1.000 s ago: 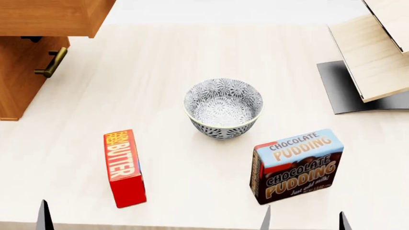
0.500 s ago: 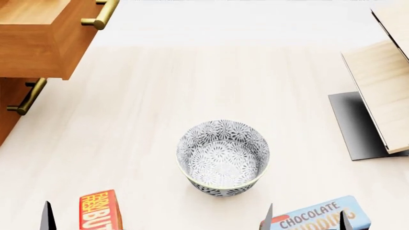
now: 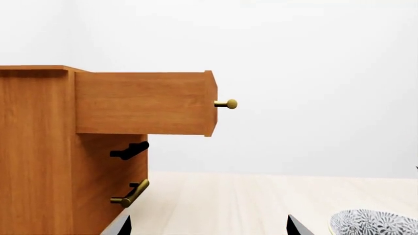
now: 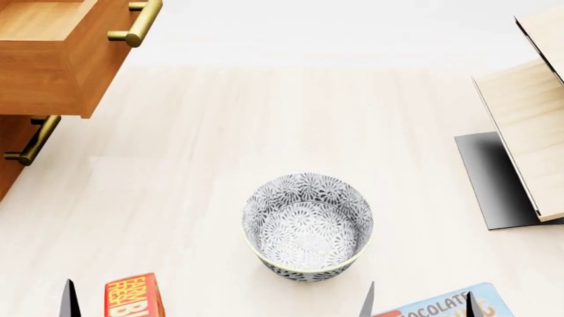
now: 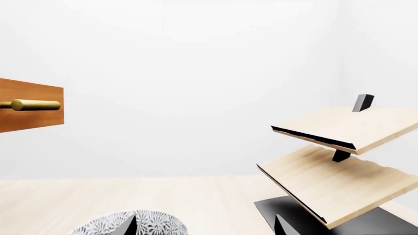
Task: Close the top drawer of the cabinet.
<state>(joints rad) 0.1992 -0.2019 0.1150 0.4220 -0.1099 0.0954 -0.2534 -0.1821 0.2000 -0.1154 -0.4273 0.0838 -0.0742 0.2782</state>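
The top drawer (image 4: 53, 72) of the orange-brown cabinet (image 3: 39, 156) stands pulled out at the far left, its brass bar handle (image 4: 137, 23) facing the table. In the left wrist view the drawer (image 3: 144, 103) juts from the cabinet top, above the lower brass handle (image 3: 130, 194). Its front edge and handle (image 5: 29, 104) also show in the right wrist view. My left gripper (image 3: 209, 226) is open and empty, low and well short of the drawer; only one fingertip (image 4: 69, 302) shows in the head view. My right gripper (image 4: 421, 304) is open and empty by the bowl.
A patterned bowl (image 4: 307, 228) sits mid-table, just ahead of my grippers. A red butter box (image 4: 134, 297) and a chocolate pudding box (image 4: 450, 305) lie at the near edge. A pale wood slanted rack (image 4: 529, 112) on a black base (image 4: 493, 178) stands at the right.
The head view has tilted up and forward: the bowl and boxes slid down the frame, and the open drawer with its handle came into view at upper left.
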